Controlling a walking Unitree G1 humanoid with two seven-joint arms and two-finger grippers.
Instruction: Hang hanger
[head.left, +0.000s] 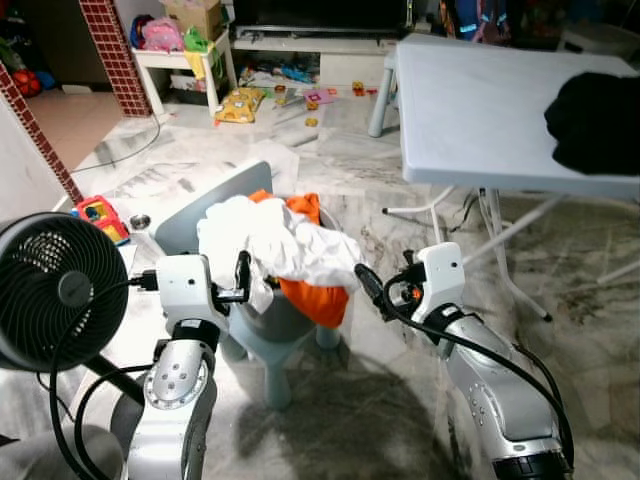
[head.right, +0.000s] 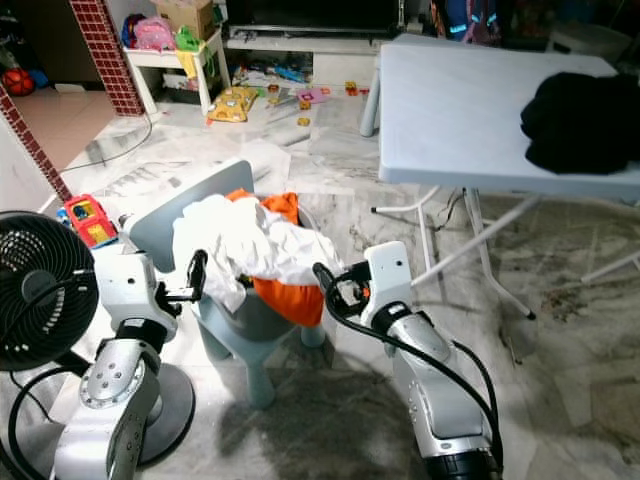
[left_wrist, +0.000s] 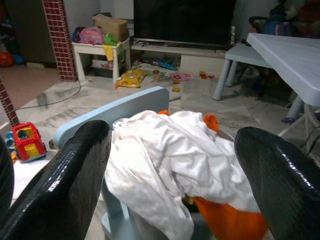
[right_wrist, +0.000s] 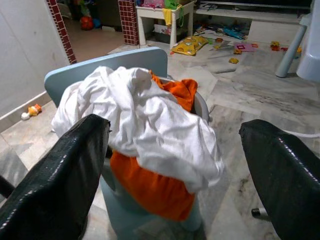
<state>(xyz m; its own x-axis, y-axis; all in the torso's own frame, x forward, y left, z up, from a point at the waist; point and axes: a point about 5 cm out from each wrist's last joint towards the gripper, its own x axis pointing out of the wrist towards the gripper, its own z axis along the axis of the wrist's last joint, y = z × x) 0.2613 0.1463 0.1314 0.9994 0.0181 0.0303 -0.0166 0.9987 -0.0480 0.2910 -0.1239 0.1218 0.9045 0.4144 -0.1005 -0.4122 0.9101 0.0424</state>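
Both end effectors, left (head.left: 243, 276) and right (head.left: 368, 284), hover apart and empty beside the clothes (head.left: 270, 245) on the tub (head.left: 205, 205); no hanger evident, so hanging seems unstarted.

A crumpled white garment (head.left: 265, 240) lies heaped on a grey tub on a small pale-blue chair (head.left: 195, 215); its folds spill over the tub's front edge. Beneath it sits a bunched orange garment (head.left: 318, 300); one part hangs over the front, another shows by the backrest.
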